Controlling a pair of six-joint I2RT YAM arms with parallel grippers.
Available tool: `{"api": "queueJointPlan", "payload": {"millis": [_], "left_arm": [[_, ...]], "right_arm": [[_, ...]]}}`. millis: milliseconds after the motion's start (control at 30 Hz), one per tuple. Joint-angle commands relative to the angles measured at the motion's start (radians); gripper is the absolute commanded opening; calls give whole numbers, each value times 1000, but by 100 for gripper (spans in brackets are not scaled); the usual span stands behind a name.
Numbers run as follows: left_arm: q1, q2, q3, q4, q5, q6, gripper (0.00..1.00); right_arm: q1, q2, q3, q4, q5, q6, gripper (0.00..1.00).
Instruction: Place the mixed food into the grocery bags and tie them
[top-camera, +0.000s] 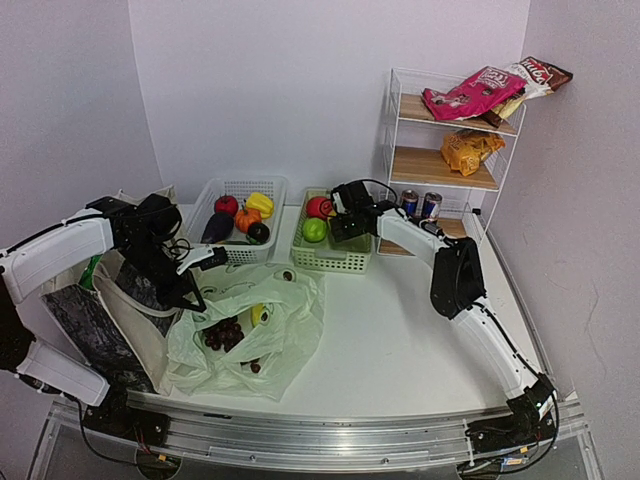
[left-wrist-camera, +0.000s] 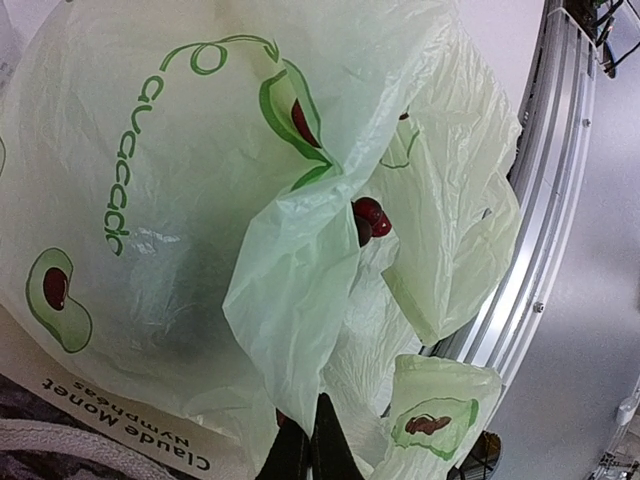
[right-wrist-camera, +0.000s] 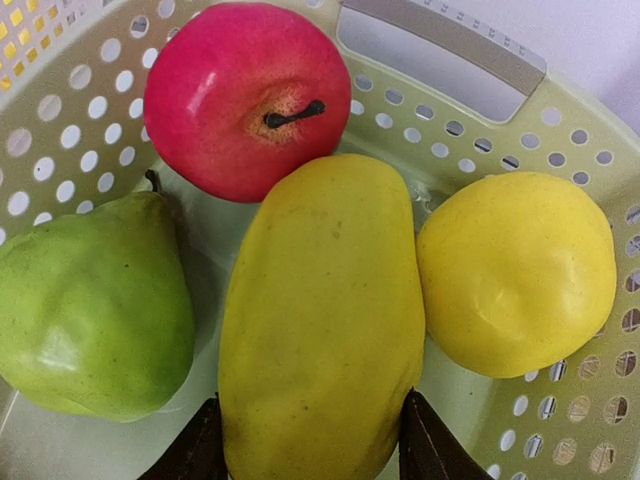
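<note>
The pale-green avocado-print plastic bag (top-camera: 285, 345) lies open at the front left, with the dark grape bunch (top-camera: 225, 333) and a yellow banana (top-camera: 260, 316) inside. My left gripper (top-camera: 193, 293) is at its left edge, shut on a fold of the bag (left-wrist-camera: 290, 300); dark red grapes (left-wrist-camera: 370, 215) show through the opening. The cream canvas tote (top-camera: 95, 310) lies left of it. My right gripper (top-camera: 345, 228) is inside the green basket (top-camera: 330, 263), its fingers (right-wrist-camera: 430, 450) closed against both sides of a yellow mango (right-wrist-camera: 320, 320). Two blue-silver cans (top-camera: 420, 204) and an orange crisp packet (top-camera: 468, 150) are on the rack.
A white wire rack (top-camera: 392, 120) stands at the back right with a pink crisp packet (top-camera: 470, 95) on top. A white basket (top-camera: 240, 185) holds an eggplant and other produce. In the green basket a red apple (right-wrist-camera: 240, 95), green pear (right-wrist-camera: 90, 310) and yellow fruit (right-wrist-camera: 515, 270) crowd the mango.
</note>
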Motion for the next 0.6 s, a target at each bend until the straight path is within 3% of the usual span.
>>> {"api": "queueJointPlan", "payload": {"millis": [0,267,400,567], "left_arm": [[3,5,52,10,21,-4,0],[3,15,68,13,25,-10,0],[4,19,84,24,30,-33,0],[3,17,100,45,40,-62,0]], "right_arm": [[3,14,28,52,-89,-59,32],[-2,-27,18,55,-173,-175,21],[0,-110,-28,66,-131,-176,12],[7,-224,-104,87,-63,-181,8]]}}
